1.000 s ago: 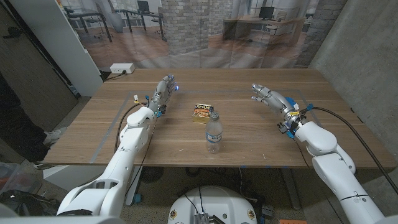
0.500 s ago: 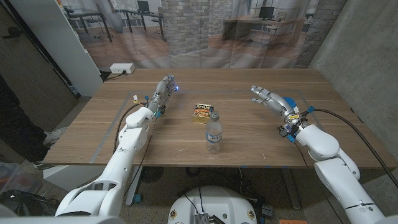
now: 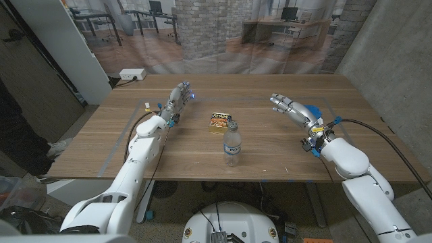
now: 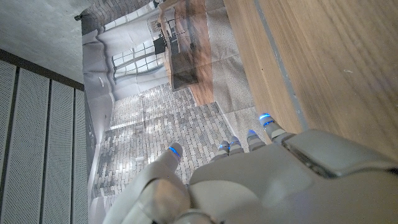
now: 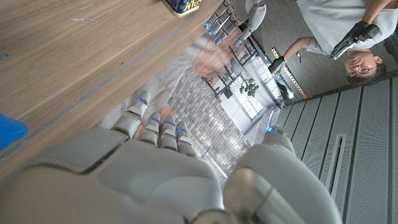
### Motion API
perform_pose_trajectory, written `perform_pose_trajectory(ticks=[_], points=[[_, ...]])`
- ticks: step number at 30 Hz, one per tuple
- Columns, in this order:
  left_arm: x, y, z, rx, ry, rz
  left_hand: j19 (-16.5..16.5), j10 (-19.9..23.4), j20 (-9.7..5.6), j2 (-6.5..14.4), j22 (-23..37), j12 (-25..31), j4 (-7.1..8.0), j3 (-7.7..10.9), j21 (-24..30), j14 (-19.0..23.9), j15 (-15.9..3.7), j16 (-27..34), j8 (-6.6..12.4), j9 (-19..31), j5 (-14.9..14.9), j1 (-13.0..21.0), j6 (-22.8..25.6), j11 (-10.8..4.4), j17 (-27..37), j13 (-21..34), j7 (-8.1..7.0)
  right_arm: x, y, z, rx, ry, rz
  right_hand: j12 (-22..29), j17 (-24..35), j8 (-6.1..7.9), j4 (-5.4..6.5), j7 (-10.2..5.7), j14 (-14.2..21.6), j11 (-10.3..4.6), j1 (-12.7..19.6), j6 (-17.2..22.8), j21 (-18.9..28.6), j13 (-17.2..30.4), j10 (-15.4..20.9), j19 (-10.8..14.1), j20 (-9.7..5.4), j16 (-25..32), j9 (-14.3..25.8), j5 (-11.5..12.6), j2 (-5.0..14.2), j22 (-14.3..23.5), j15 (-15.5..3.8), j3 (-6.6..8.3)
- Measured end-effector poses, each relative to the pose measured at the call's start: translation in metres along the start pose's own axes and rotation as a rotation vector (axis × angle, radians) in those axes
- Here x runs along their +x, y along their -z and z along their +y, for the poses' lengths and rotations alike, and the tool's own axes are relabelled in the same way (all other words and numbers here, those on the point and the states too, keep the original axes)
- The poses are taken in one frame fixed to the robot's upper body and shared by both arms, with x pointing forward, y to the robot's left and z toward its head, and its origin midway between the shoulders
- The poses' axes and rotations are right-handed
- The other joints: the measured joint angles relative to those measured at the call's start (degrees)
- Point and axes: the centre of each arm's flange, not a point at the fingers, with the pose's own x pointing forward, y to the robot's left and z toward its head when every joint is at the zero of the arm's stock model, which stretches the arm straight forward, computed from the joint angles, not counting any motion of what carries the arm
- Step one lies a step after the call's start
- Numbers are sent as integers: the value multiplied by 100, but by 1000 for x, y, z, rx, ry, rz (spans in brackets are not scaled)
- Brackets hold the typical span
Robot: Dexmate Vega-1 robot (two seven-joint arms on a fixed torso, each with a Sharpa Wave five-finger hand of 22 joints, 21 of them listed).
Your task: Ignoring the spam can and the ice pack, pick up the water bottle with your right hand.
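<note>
The clear water bottle (image 3: 232, 144) with a grey cap stands upright in the middle of the table (image 3: 270, 152), just nearer to me than the spam can (image 3: 219, 121). My right hand (image 3: 290, 106) hovers open to the bottle's right and farther back, fingers stretched out and well apart from the bottle. A blue ice pack (image 3: 312, 110) shows partly under that wrist. My left hand (image 3: 177, 99) is open at the far left of the table, holding nothing. In the right wrist view, my right hand (image 5: 155, 174) points along the table toward the spam can (image 5: 183, 5).
A white power box (image 3: 131, 73) lies on the table's far left corner. A person wearing black gloves stands behind the table in the right wrist view. In the left wrist view, my left hand (image 4: 249, 180) reaches near the table's edge (image 4: 280, 93).
My right hand and forearm have shifted slightly to the left, toward the bottle. The left arm, bottle and can have not moved.
</note>
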Motion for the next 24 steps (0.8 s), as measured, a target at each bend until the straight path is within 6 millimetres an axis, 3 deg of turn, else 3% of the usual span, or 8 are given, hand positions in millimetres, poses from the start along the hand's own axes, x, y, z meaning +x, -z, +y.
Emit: perform_pose_trajectory(ticks=[24], points=[[1,-3,3,6,7,-6,0,0,0,0,0,0,0,0,0,0,0,0,0,0,0,0,0,0,0,21,0,-13,-20,18,-42,-11,-10,0,0,0,-17,0,0,0,31,0,0,0,0,0,0,0,29,23,31,0,0,-17]])
